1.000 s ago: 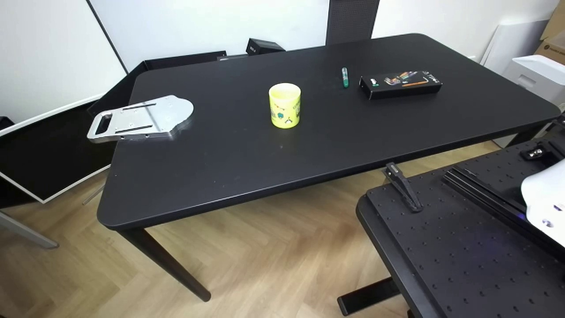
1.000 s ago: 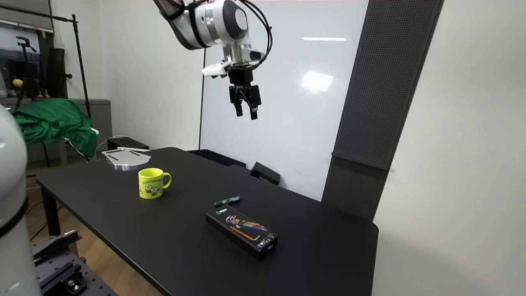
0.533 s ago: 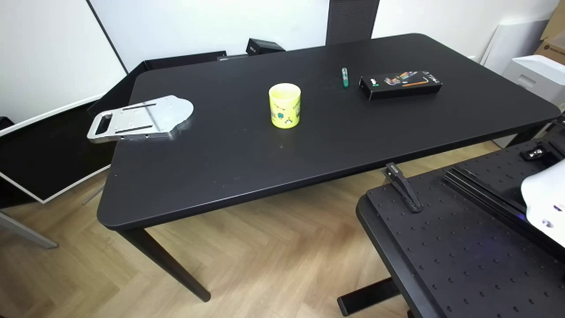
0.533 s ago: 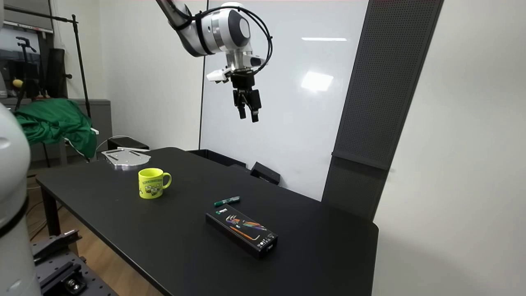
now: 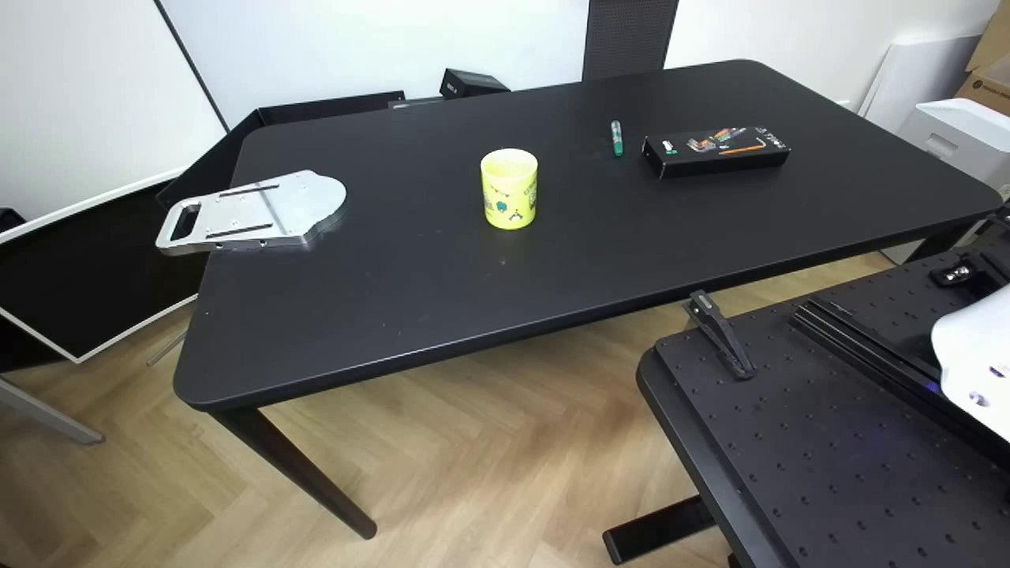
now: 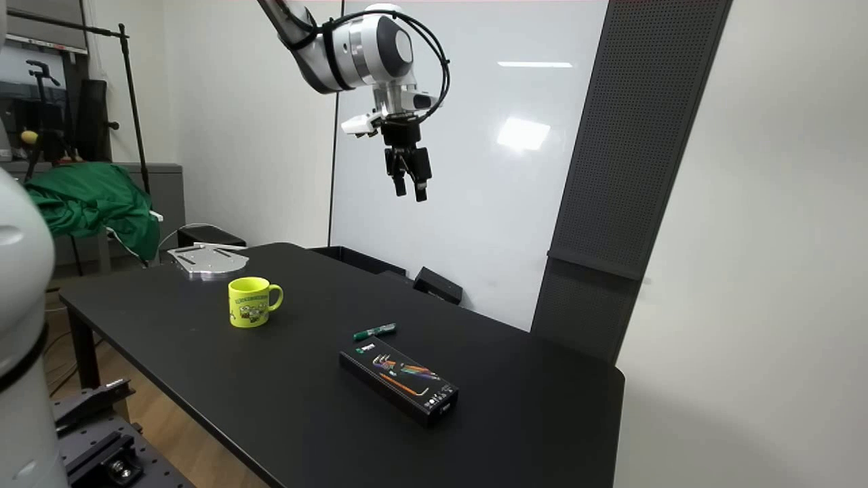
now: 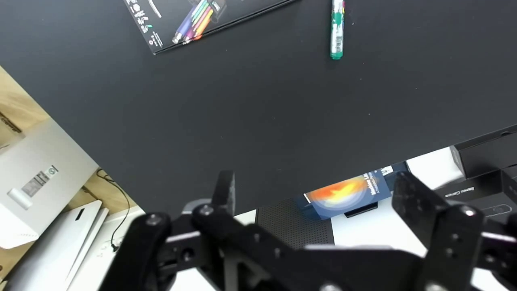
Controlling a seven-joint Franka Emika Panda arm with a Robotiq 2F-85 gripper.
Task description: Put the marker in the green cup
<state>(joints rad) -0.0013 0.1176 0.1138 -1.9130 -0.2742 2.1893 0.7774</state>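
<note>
Black two-fingered end effector [image 6: 411, 194], tips apart, now slightly lower — likely early approach to slim green-and-white plastic marker [image 6: 375, 332], due in yellow-green cylindrical cup [image 6: 249, 303].

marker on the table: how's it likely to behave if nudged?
The marker would likely roll if nudged sideways: it lies on its side and looks round. Probably stiff and light, being slim and straight. The black box nearby might stop a roll that way.

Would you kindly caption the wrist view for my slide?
Fingers open and empty, marker and box lying apart on the black table.
</note>
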